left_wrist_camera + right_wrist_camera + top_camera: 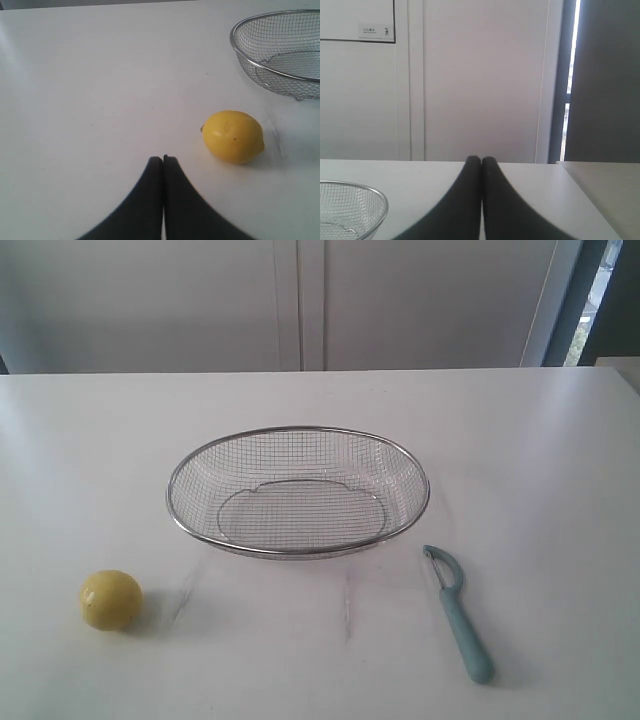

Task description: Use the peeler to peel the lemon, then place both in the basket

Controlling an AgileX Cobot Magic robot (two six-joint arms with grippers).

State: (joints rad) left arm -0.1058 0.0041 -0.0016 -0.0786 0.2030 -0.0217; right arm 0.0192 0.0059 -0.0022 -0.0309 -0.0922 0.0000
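Observation:
The yellow lemon (110, 599) rests on the white table at the front left, also seen as the lemon (233, 136) in the left wrist view. A pale teal peeler (456, 610) lies at the front right, its blade end toward the basket. The silver wire basket (298, 430) stands empty in the middle; its rim shows as the basket (240, 55) and the basket (382, 200) in the wrist views. My left gripper (163, 159) is shut and empty, a short way from the lemon. My right gripper (481, 160) is shut and empty, facing the far wall; the peeler is outside its view. Neither gripper appears in the exterior view.
The white table (520, 440) runs back to a pale wall with cabinet panels (300, 300). A dark window frame (575, 300) stands at the back right. In the right wrist view the table's edge (570, 175) meets another pale surface.

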